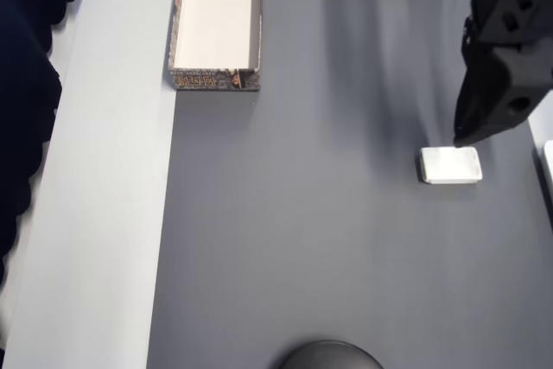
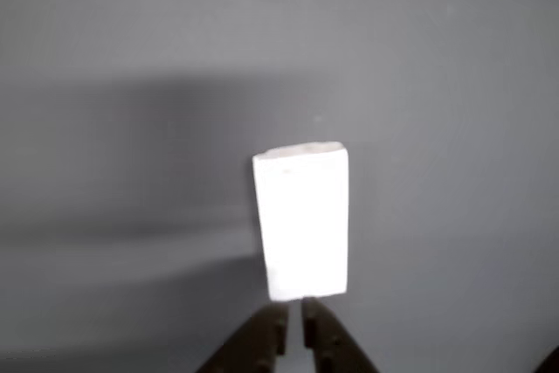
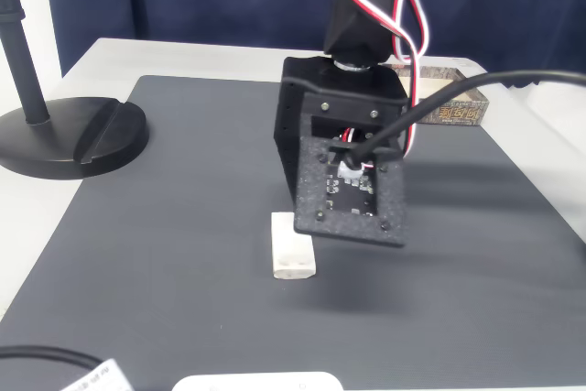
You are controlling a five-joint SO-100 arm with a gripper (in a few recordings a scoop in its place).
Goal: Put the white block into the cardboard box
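The white block (image 1: 450,165) lies flat on the dark grey mat at the right in the overhead view. My black gripper (image 1: 458,137) hangs just above its far edge. In the wrist view the block (image 2: 303,223) fills the middle, and my gripper (image 2: 294,322) is shut just short of its near end, with nothing between the fingers. In the fixed view the block (image 3: 293,249) rests below the arm's wrist mount (image 3: 352,167), which hides the fingertips. The cardboard box (image 1: 207,79) stands open at the mat's far right corner, cream inside, and shows behind the arm (image 3: 461,109).
A black round stand base (image 3: 78,135) sits at the mat's left in the fixed view. A white rounded sliver (image 3: 256,382) pokes in at the bottom edge and at the overhead view's right edge (image 1: 548,166). Bare mat (image 1: 302,213) lies between block and box.
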